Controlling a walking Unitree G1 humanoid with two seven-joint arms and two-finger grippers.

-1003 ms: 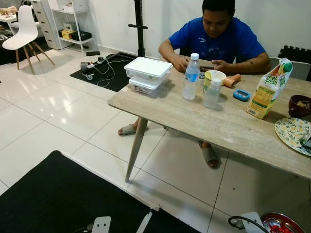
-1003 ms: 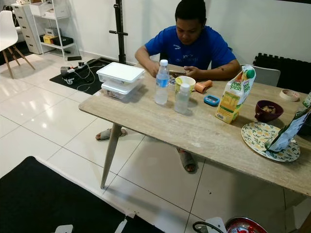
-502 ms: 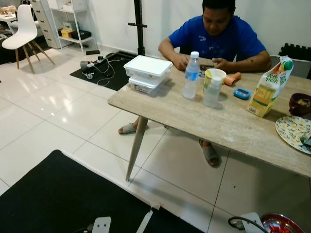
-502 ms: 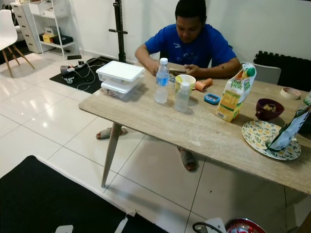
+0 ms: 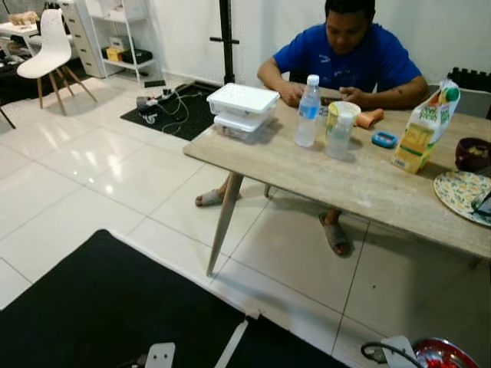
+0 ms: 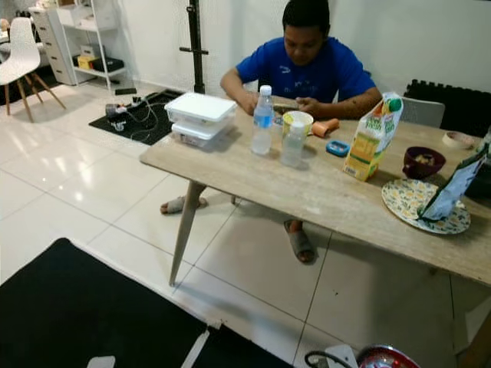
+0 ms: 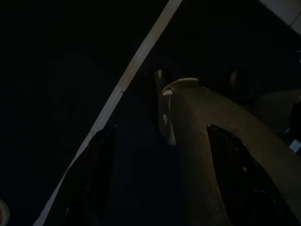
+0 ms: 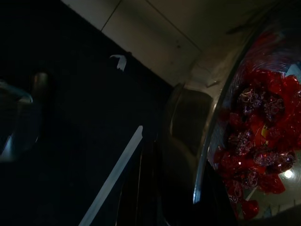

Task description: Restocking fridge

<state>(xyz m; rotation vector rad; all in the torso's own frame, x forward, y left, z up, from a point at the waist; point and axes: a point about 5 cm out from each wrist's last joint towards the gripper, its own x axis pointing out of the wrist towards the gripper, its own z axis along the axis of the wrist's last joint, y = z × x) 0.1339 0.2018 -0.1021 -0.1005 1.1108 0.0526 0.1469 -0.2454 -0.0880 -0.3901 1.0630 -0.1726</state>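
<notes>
The left gripper (image 7: 160, 183) hangs over the black floor mat (image 5: 100, 307), fingers spread apart. The right gripper's grip cannot be told beside the shiny metal bowl of red wrapped sweets (image 8: 256, 136). On the pale wooden table (image 6: 307, 192) stand the clear plastic water bottle (image 6: 263, 120) and yellow juice carton (image 6: 371, 136).
</notes>
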